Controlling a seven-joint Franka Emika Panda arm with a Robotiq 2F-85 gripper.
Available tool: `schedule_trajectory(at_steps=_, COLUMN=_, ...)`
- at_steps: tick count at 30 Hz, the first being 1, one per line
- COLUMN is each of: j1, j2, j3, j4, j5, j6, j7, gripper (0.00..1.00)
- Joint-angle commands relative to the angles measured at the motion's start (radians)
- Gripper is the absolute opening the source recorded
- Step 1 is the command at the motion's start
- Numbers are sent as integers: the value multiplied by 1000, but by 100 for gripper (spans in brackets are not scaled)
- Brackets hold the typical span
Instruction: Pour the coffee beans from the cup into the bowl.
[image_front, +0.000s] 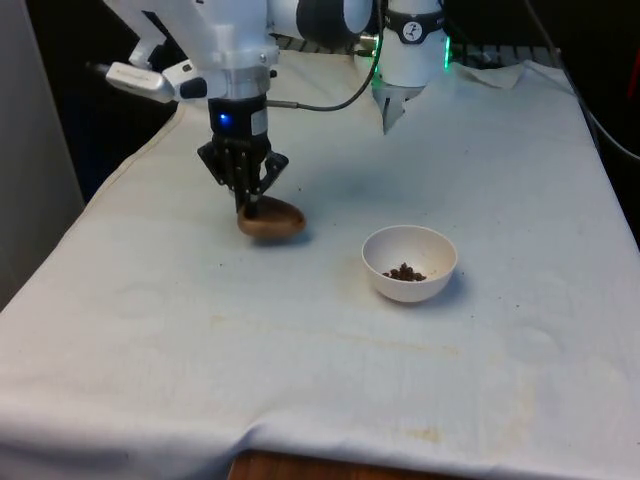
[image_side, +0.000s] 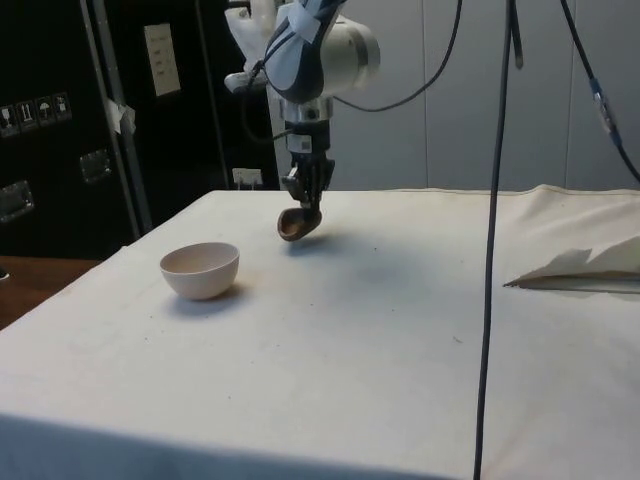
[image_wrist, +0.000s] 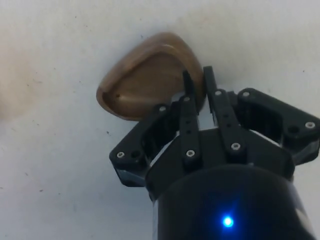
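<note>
Toward the table's (image_front: 520, 330) far edge, near the front view's left, a tilted brown wooden cup (image_front: 271, 220) is pinched at its rim by the gripper (image_front: 250, 201). Coffee beans (image_front: 405, 272) are held in the white bowl (image_front: 409, 262) mid-table.

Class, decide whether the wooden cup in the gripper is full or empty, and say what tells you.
Empty. The wrist view shows the wooden cup's bare interior, while the coffee beans lie in the white bowl. The gripper pinches the cup's rim.
</note>
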Motion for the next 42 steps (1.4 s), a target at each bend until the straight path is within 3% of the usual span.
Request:
schedule_trajectory(at_steps=1, j1=-15, j2=-1, j3=14, j4=3, j5=23, j6=-10, j7=-28, gripper=0)
schedule_trajectory(at_steps=4, j1=-16, j2=2, j3=8, j4=4, j5=60, j6=-22, j7=-67, gripper=0)
schedule_trajectory(at_steps=5, j1=0, j2=2, j3=-7, j4=1, j5=50, j6=-16, j7=-54, gripper=0)
schedule_trajectory(at_steps=6, j1=-16, j2=5, j3=4, j4=5, j5=83, j6=-31, j7=-93, gripper=0)
schedule_trajectory(at_steps=12, j1=-6, j2=20, j3=-13, j4=9, j5=133, j6=-36, j7=-140, gripper=0)
schedule_trajectory(at_steps=14, j1=0, j2=20, j3=-20, j4=6, j5=130, j6=-33, j7=-137, gripper=0)
schedule_trajectory(at_steps=22, j1=-4, j2=23, j3=-15, j4=3, j5=141, j6=-34, j7=-145, gripper=2)
schedule_trajectory(at_steps=23, j1=1, j2=28, j3=-20, j4=6, j5=135, j6=-33, j7=-138, gripper=5)
schedule_trajectory(at_steps=24, j1=-4, j2=22, j3=-15, j4=3, j5=141, j6=-34, j7=-145, gripper=5)
schedule_trajectory(at_steps=31, j1=-4, j2=18, j3=-16, j4=-1, j5=144, j6=-36, j7=-148, gripper=45)
schedule_trajectory(at_steps=32, j1=1, j2=25, j3=-21, j4=4, j5=137, j6=-35, j7=-140, gripper=50)
schedule_trajectory(at_steps=33, j1=-4, j2=18, j3=-16, j4=-1, j5=144, j6=-36, j7=-148, gripper=50)
schedule_trajectory(at_steps=35, j1=-3, j2=18, j3=-16, j4=-2, j5=144, j6=-37, j7=-148, gripper=68)
schedule_trajectory(at_steps=39, j1=-4, j2=18, j3=-16, j4=-2, j5=145, j6=-39, j7=-149, gripper=89)
schedule_trajectory(at_steps=40, j1=1, j2=3, j3=-23, j4=-6, j5=138, j6=-49, j7=-143, gripper=99)
schedule_trajectory(at_steps=41, j1=1, j2=21, j3=-22, j4=3, j5=138, j6=-40, j7=-141, gripper=100)
schedule_trajectory(at_steps=42, j1=3, j2=-5, j3=-26, j4=-9, j5=135, j6=-54, j7=-141, gripper=100)
